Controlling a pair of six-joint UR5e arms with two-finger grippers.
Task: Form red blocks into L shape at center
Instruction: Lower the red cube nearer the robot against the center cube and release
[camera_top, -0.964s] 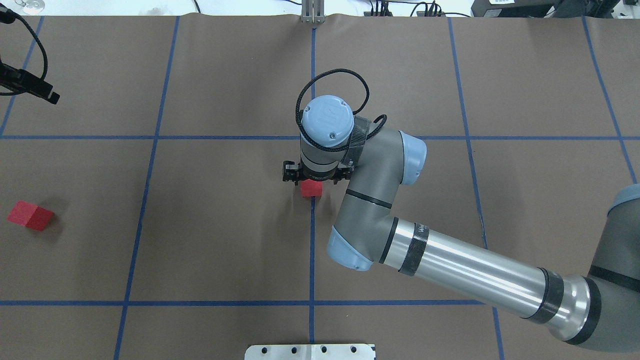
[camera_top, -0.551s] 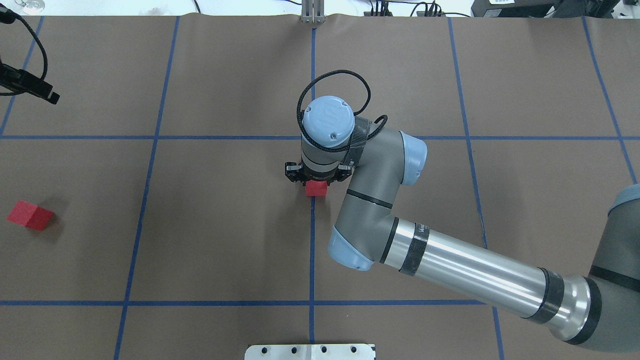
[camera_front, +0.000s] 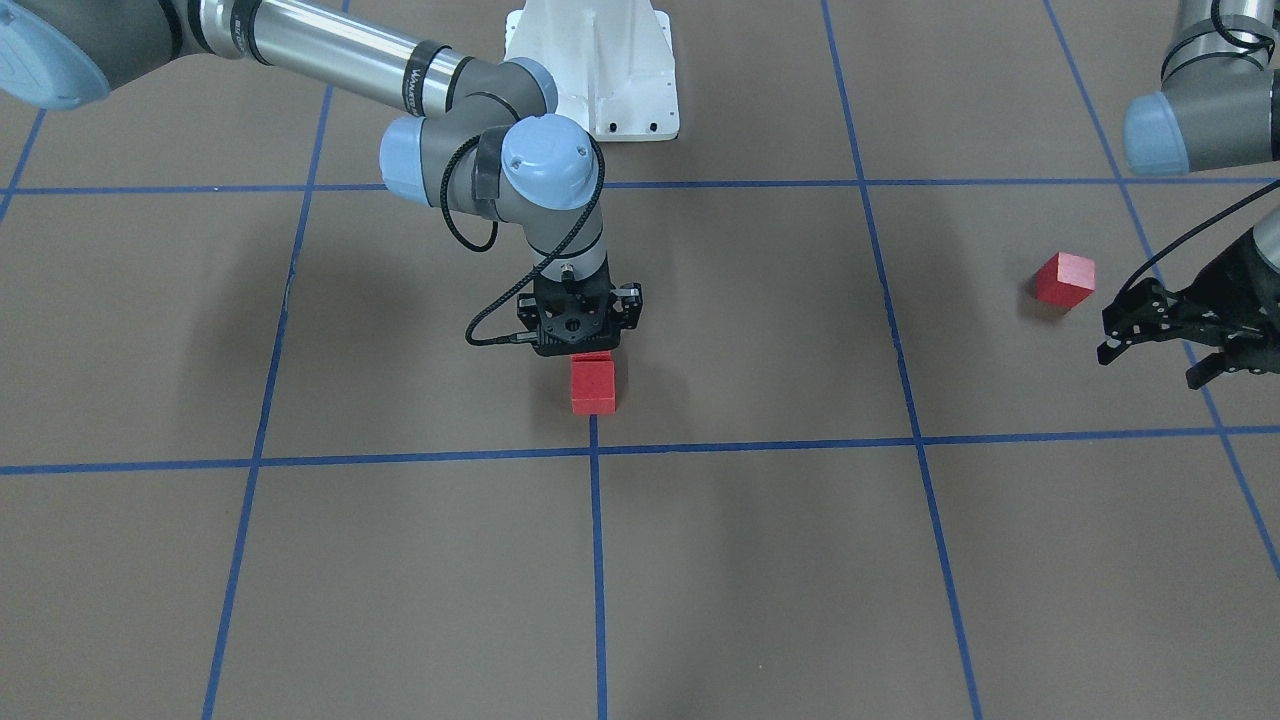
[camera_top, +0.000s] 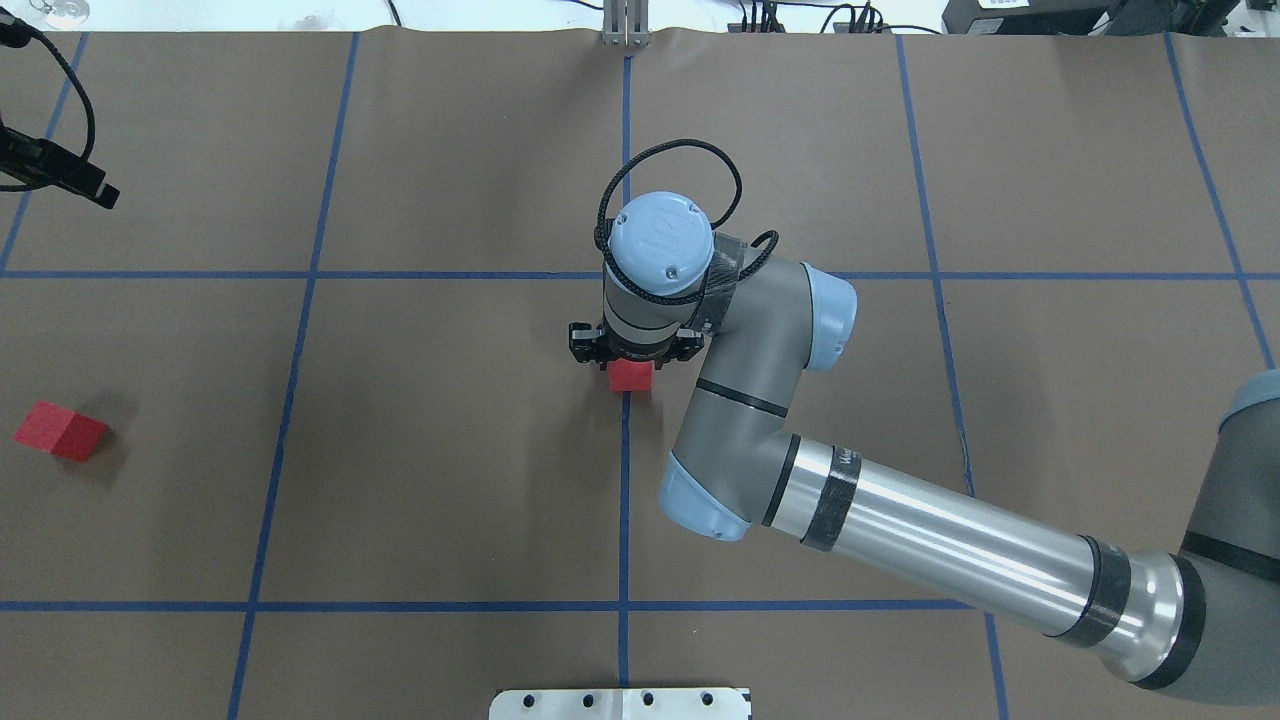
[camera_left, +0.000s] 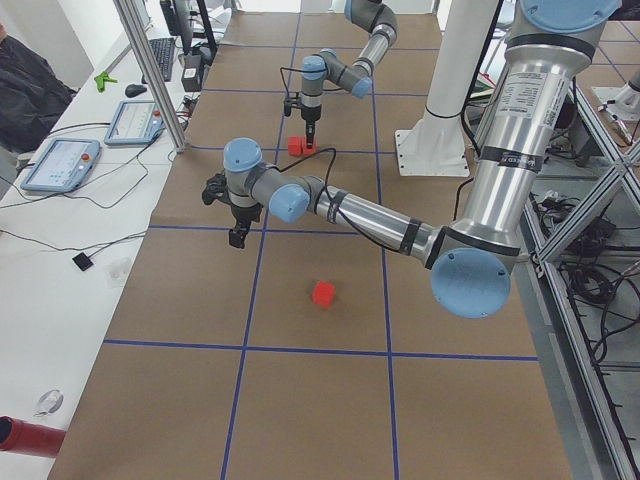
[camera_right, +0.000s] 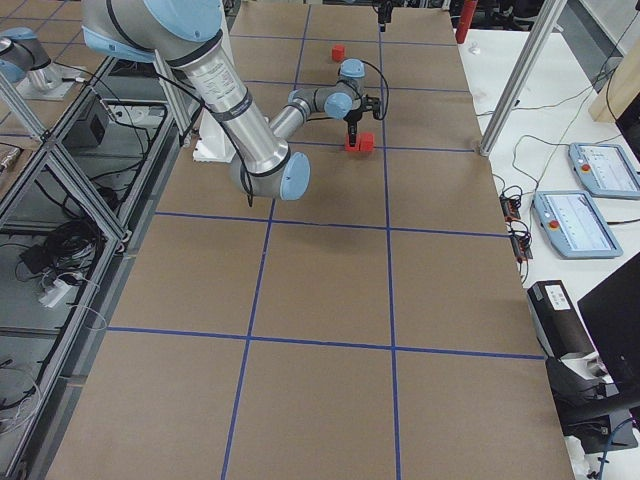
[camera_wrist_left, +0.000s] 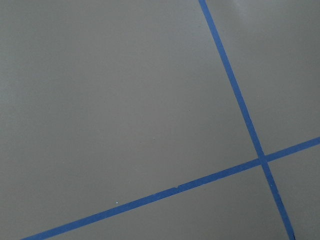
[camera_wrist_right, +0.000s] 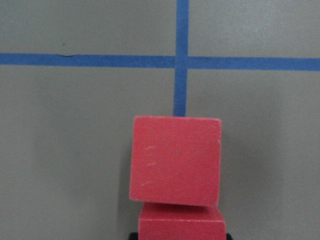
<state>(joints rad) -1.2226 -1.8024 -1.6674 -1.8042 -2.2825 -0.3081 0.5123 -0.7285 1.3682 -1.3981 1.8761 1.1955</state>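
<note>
- Right wrist-mounted view shows you two small matte red cubes in a row. The front red cube (camera_wrist_right: 175, 160) lies just short of the blue tape crossing (camera_wrist_right: 182, 61), and the second red cube (camera_wrist_right: 181, 223) touches it from behind.
- That pair sits at the center (camera_front: 640, 430), the brown matte surface by the middle crossing, so I judge one straight leg of the L is laid.
- The right gripper (camera_front: 585, 340) stands straight over the second red cube. You cannot tell whether it clamps the cube or is letting go of it.
- The third red cube (camera_front: 1065, 280) lies well apart from the pair, near the left gripper (camera_front: 1150, 365), whose fingers are spread with nothing between them.
- Left to do: bring that cube beside one end of the pair to turn the corner.
- No container shows in any view.
</note>
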